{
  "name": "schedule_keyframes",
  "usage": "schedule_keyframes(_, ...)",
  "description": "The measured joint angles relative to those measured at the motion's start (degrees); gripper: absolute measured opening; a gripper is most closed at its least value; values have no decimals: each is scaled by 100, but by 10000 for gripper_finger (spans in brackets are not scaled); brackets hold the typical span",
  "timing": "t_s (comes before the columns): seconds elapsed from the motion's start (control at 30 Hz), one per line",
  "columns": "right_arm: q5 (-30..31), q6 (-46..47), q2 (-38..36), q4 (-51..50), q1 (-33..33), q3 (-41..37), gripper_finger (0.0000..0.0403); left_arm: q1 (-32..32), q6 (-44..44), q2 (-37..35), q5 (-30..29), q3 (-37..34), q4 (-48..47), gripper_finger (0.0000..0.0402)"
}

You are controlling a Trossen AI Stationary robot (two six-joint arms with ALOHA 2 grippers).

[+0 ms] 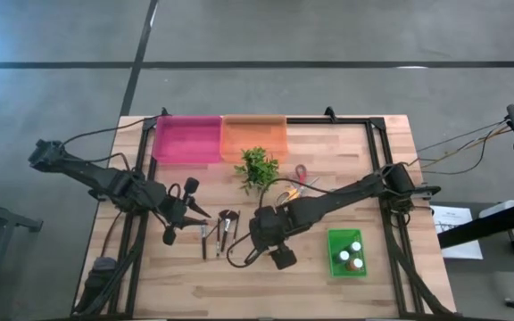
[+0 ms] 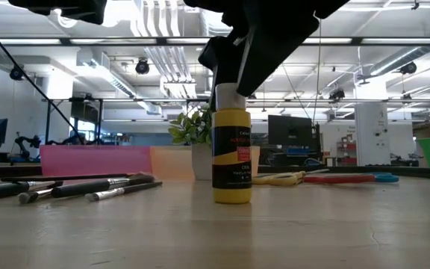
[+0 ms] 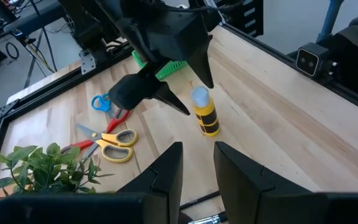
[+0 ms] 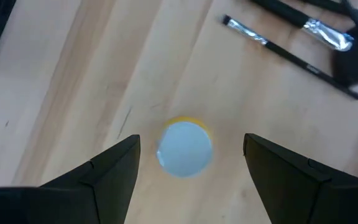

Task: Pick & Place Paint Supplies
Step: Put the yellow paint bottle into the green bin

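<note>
Wooden table [image 1: 391, 276] carries everything; landmark is the green bin [image 1: 347, 253]. Left of the bin, a yellow paint bottle [image 2: 232, 155] stands upright, long axis vertical. Right gripper [image 4: 190, 163] hovers directly above its white cap, fingers spread wide either side, not touching. Left gripper [image 3: 197, 163], narrowly parted, waits farther left by the brushes [image 1: 219, 232]. Right arm is nearer.

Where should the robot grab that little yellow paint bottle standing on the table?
Probably from straight above, around the neck just under the white cap. The yellow paint bottle stands upright and alone, and the right gripper hangs over it with jaws open on either side, so closing there should hold it.
</note>
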Motion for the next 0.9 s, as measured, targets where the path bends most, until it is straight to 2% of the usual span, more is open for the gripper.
schedule_keyframes(0.73, 4, 74, -2, 168, 28, -99, 282, 2, 0, 2, 0, -2, 11, 99)
schedule_keyframes(0.9, 6, 49, -2, 173, 26, -111, 243, 2, 0, 2, 0, -2, 11, 99)
